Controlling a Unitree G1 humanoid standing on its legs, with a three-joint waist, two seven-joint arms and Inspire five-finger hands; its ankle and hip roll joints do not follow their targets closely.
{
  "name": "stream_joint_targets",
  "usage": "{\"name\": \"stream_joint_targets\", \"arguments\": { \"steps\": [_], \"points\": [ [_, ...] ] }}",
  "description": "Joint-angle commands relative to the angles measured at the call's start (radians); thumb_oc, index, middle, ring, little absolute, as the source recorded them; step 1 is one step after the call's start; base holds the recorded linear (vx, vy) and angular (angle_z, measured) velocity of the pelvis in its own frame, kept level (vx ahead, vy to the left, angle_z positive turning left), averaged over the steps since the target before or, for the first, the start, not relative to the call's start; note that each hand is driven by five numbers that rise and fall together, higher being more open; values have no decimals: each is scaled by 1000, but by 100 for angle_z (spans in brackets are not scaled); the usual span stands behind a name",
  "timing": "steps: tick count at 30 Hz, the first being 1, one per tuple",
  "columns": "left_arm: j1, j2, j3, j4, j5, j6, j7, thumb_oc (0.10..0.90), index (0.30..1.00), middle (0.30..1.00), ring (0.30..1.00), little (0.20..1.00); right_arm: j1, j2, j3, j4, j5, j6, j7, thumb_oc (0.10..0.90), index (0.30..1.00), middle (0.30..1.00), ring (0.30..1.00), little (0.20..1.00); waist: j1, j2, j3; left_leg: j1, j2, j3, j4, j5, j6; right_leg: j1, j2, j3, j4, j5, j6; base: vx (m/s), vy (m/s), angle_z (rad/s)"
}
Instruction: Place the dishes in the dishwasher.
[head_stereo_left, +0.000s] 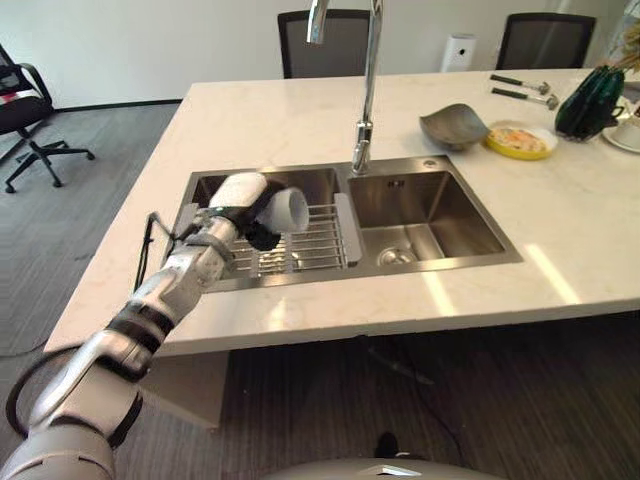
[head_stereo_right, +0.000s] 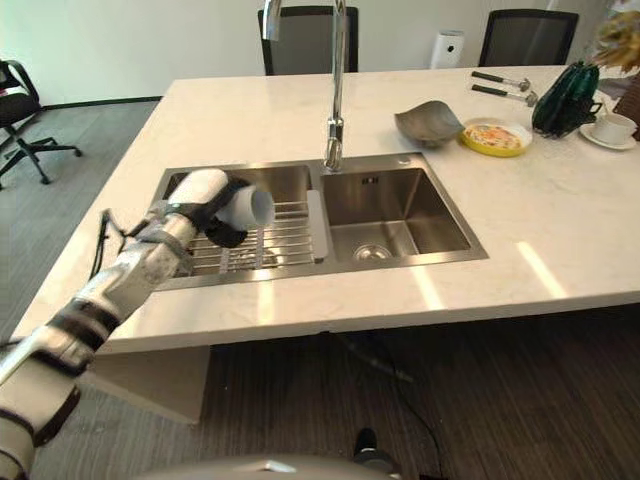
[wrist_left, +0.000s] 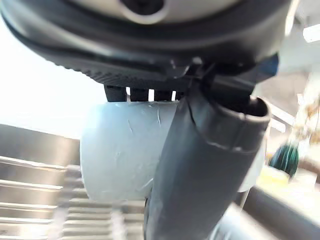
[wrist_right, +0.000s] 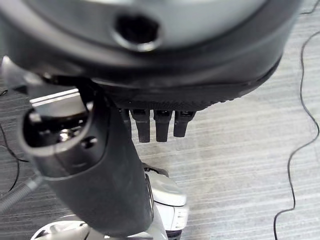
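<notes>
A white cup (head_stereo_left: 287, 209) lies on its side in my left hand (head_stereo_left: 262, 234), mouth turned to the right, held above the wire rack (head_stereo_left: 312, 243) in the left basin of the steel sink (head_stereo_left: 443, 262). In the left wrist view the fingers and thumb (wrist_left: 200, 165) curl round the cup (wrist_left: 120, 150). A grey bowl (head_stereo_left: 452, 127) and a yellow plate (head_stereo_left: 519, 140) sit on the counter behind the right basin. A white cup on a saucer (head_stereo_right: 611, 129) stands at the far right. My right hand (wrist_right: 105, 175) hangs over the grey floor, fingers relaxed, holding nothing.
The tall faucet (head_stereo_left: 366, 90) rises between the basins, just right of the held cup. A dark green vase (head_stereo_left: 590, 100) and two hammers (head_stereo_left: 525, 89) lie at the counter's back right. Office chairs stand behind the counter and at the far left (head_stereo_left: 25, 110).
</notes>
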Motion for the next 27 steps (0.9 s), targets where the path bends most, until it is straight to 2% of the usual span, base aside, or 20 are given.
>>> {"name": "stream_joint_targets", "arguments": {
  "steps": [1, 3, 4, 5, 7, 8, 9, 10, 11, 12, 13, 16, 18, 19, 20, 22, 23, 25, 26, 27],
  "points": [
    [-89, 37, 255, -187, -309, -111, 70, 400, 300, 300, 300, 300, -22, 51, -18, 29, -30, -13, 23, 800, 900, 900, 900, 900, 56, 18, 1, -86, -1, -93, 113, -12, -39, 138, -24, 22, 17, -252, 88, -20, -117, 73],
    [15, -13, 369, -298, -485, -158, 30, 400, 300, 300, 300, 300, -17, 45, -14, 24, -55, -12, 23, 800, 900, 900, 900, 900, 88, 30, 7, -109, 3, -142, 144, 15, -56, 156, -14, -9, 17, -266, 71, -9, -148, 66],
    [20, -13, 373, -302, -486, -156, 28, 400, 300, 300, 300, 300, -18, 43, -12, 24, -55, -12, 23, 800, 900, 900, 900, 900, 83, 31, 5, -114, 2, -145, 144, 19, -55, 153, -14, -12, 17, -263, 71, -39, -182, 63],
    [108, -69, 471, -391, -588, -194, 12, 400, 300, 300, 300, 300, -21, 40, 10, 6, -92, -12, 30, 800, 900, 900, 900, 900, 142, 48, 22, -148, 8, -196, 174, 76, -91, 170, -6, -57, 17, -282, 55, -59, -115, 66],
    [114, -71, 477, -396, -589, -191, 10, 400, 300, 300, 300, 300, -21, 37, 12, 6, -92, -12, 31, 800, 900, 900, 900, 900, 134, 49, 18, -156, 6, -202, 173, 82, -90, 165, -7, -63, 17, -279, 55, -61, -60, 71],
    [131, -102, 491, -426, -616, -197, 5, 400, 300, 300, 300, 300, -28, 33, 17, -3, -101, -10, 29, 800, 900, 900, 900, 900, 153, 59, 30, -186, 9, -224, 183, 137, -115, 170, -8, -88, 17, -283, 52, -102, -47, 113],
    [168, -129, 519, -452, -634, -201, -9, 400, 300, 300, 300, 300, -34, 24, 19, -10, -119, -12, 30, 800, 900, 900, 900, 900, 176, 62, 38, -202, 16, -228, 165, 155, -123, 174, -12, -117, 17, -290, 50, -292, -92, 107],
    [243, -174, 552, -490, -655, -199, -32, 400, 300, 300, 300, 300, -38, 6, 9, -22, -154, -23, 25, 800, 900, 900, 900, 900, 204, 65, 42, -255, 72, -77, 101, 213, -121, 174, -30, -234, 17, -298, 47, -234, -152, 105],
    [282, -182, 563, -505, -649, -191, -38, 400, 300, 300, 300, 300, -31, -5, 5, -22, -157, -23, 23, 800, 900, 900, 900, 900, 187, 57, 31, -257, 101, 16, 60, 230, -128, 184, -39, -282, 17, -321, 48, -275, -119, 204],
    [302, -176, 569, -504, -620, -189, -34, 400, 300, 300, 300, 300, -28, -8, -6, -21, -156, -25, 20, 800, 900, 900, 900, 900, 183, 56, 37, -269, 136, 110, 60, 255, -126, 190, -45, -321, 17, -315, 46, -316, -50, 322],
    [367, -168, 588, -511, -584, -181, -38, 400, 300, 300, 300, 300, -15, -15, -45, -19, -148, -22, 19, 800, 900, 900, 900, 900, 166, 49, 41, -257, 204, 278, 48, 269, -121, 188, -66, -394, 17, -299, 41, -311, 14, 278],
    [457, -174, 630, -499, -573, -170, -32, 400, 300, 300, 300, 300, -7, -12, -65, -18, -146, -10, 17, 800, 900, 900, 900, 900, 184, 53, 41, -229, 232, 292, 56, 296, -131, 181, -78, -421, 20, -282, 40, -228, 61, 160],
    [466, -176, 634, -504, -572, -169, -32, 400, 300, 300, 300, 300, -4, -13, -62, -18, -146, -9, 17, 800, 900, 900, 900, 900, 179, 54, 39, -230, 233, 289, 55, 297, -132, 183, -76, -423, 20, -282, 40, -234, 177, 119],
    [562, -186, 696, -471, -547, -158, -35, 400, 300, 300, 300, 300, -4, -7, -80, -21, -142, -2, 27, 800, 900, 900, 900, 900, 199, 45, 6, -141, 273, 242, 76, 289, -141, 154, -134, -514, 30, -225, 41, -376, 327, 141],
    [565, -187, 696, -473, -545, -157, -35, 400, 300, 300, 300, 300, -2, -7, -79, -21, -142, -2, 27, 800, 900, 900, 900, 900, 193, 44, 5, -142, 270, 237, 74, 290, -140, 157, -135, -520, 29, -223, 44, -467, 411, 106],
    [575, -180, 704, -471, -525, -152, -43, 400, 300, 300, 300, 300, 3, -2, -87, -32, -138, -4, 33, 800, 900, 900, 900, 900, 183, 34, -17, -106, 282, 259, 74, 277, -142, 138, -171, -586, 33, -188, 53, -284, 339, 136],
    [584, -171, 700, -489, -510, -150, -60, 400, 300, 300, 300, 300, 10, 8, -84, -42, -141, -5, 34, 800, 900, 900, 900, 900, 167, 29, -36, -83, 266, 274, 67, 241, -139, 123, -211, -627, 54, -155, 66, -247, 390, 154],
    [588, -171, 701, -492, -509, -148, -61, 400, 300, 300, 300, 300, 13, 9, -83, -43, -141, -5, 33, 800, 900, 900, 900, 900, 160, 25, -38, -85, 259, 269, 67, 235, -135, 125, -221, -634, 59, -152, 72, -85, 228, 120],
    [592, -171, 694, -500, -493, -145, -66, 400, 300, 300, 300, 300, 11, 12, -80, -41, -146, -5, 32, 800, 900, 900, 900, 900, 156, 26, -47, -78, 247, 272, 54, 194, -126, 117, -248, -650, 78, -138, 84, -160, 495, 87],
    [593, -177, 676, -521, -482, -135, -86, 400, 300, 300, 300, 300, 1, 21, -79, -32, -150, -6, 27, 800, 900, 900, 900, 900, 155, 25, -54, -85, 219, 279, 33, 113, -101, 120, -299, -677, 106, -107, 106, -176, 718, 66]
  ]
}}
